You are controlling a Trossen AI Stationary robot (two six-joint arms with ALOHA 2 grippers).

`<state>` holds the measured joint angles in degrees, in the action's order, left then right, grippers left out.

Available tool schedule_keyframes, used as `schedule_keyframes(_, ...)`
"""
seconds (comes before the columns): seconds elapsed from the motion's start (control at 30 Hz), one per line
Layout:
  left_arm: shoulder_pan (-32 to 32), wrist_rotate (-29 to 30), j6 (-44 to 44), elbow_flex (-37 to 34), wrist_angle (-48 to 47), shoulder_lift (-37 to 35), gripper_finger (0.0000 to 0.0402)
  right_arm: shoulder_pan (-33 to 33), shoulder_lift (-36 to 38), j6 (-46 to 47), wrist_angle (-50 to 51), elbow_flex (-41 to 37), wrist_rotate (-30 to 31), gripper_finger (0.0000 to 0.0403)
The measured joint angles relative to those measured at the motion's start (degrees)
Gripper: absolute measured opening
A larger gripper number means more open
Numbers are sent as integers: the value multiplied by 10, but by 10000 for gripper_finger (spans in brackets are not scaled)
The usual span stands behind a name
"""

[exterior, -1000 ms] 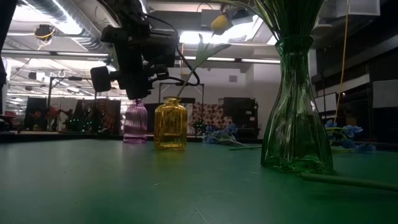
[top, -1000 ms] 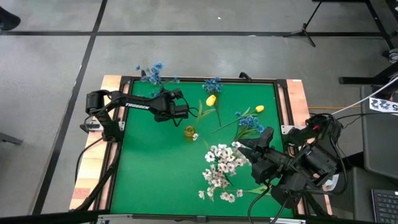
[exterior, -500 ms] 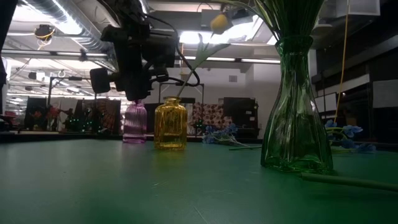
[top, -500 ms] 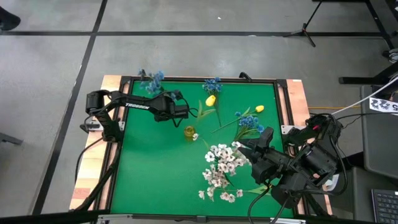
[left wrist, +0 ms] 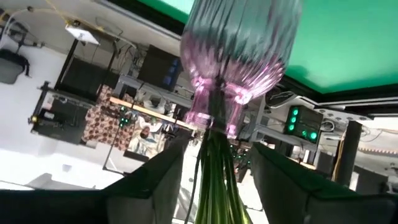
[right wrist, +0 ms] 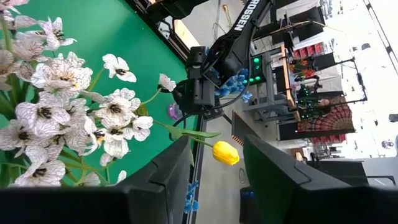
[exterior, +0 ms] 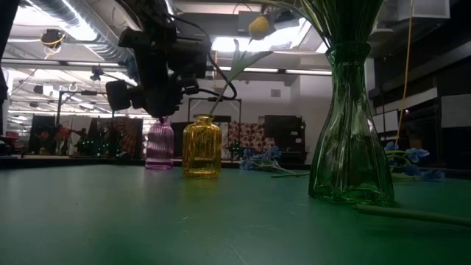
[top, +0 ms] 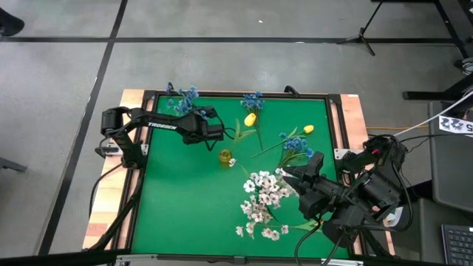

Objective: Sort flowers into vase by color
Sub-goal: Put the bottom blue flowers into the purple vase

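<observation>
The left gripper (top: 219, 133), upper left of centre in the high view, is hanging over a small ribbed pink glass vase (left wrist: 239, 56). Its fingers (left wrist: 158, 180) are standing apart on either side of a bundle of thin green stems (left wrist: 214, 168) that is sitting in the vase's neck, with a gap showing on each side. The blue blossoms (top: 186, 96) of that bunch are leaning out past the mat's top edge, so the risk is that the top-heavy sprigs tip the light vase, or a finger snags a stem while pulling away.

The right gripper (top: 293, 177) is waiting at lower right, jaws parted and empty, beside the white blossoms (top: 262, 193) in the tall green glass vase (exterior: 351, 132).

Only the low view shows the vases standing upright, the amber glass bottle (exterior: 201, 147) holding a yellow tulip bud (exterior: 258, 27). The high view shows loose blue sprigs (top: 295, 144) and another yellow bud (top: 308, 128) lying on the green mat (top: 185, 199).
</observation>
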<state>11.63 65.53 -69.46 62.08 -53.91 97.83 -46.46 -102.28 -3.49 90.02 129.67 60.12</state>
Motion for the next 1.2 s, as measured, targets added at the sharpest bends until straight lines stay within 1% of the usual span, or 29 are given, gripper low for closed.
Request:
schedule_keyframes(0.13, -8, 10, 23, 2, -3, -5, 206, 0, 0, 0, 0, 0, -8, 152)
schedule_keyframes(0.23, -16, 8, 36, 12, -9, -12, 213, 0, 0, 0, 0, 0, -14, 152)
schedule_keyframes(0.43, -30, 6, 37, 25, -11, -38, 212, 0, 0, 0, 0, 0, -26, 152)
schedule_keyframes(0.53, -35, 4, 54, 32, -10, -48, 212, 0, 0, 0, 0, 0, -38, 152)
schedule_keyframes(0.8, -34, -8, 65, 39, -17, -52, 211, 0, 0, 1, 0, 0, -56, 152)
schedule_keyframes(0.97, -32, -19, 76, 39, -42, -52, 209, 0, 0, 4, 0, 0, -64, 152)
schedule_keyframes(1.07, -24, -20, 90, 39, -41, -52, 193, 0, 0, 4, 0, 0, -64, 152)
schedule_keyframes(1.13, -19, -18, 100, 39, -41, -52, 169, 0, 0, 4, 0, 0, -63, 152)
schedule_keyframes(1.2, -17, -13, 103, 39, -41, -52, 137, 0, 0, 4, 0, 0, -63, 152)
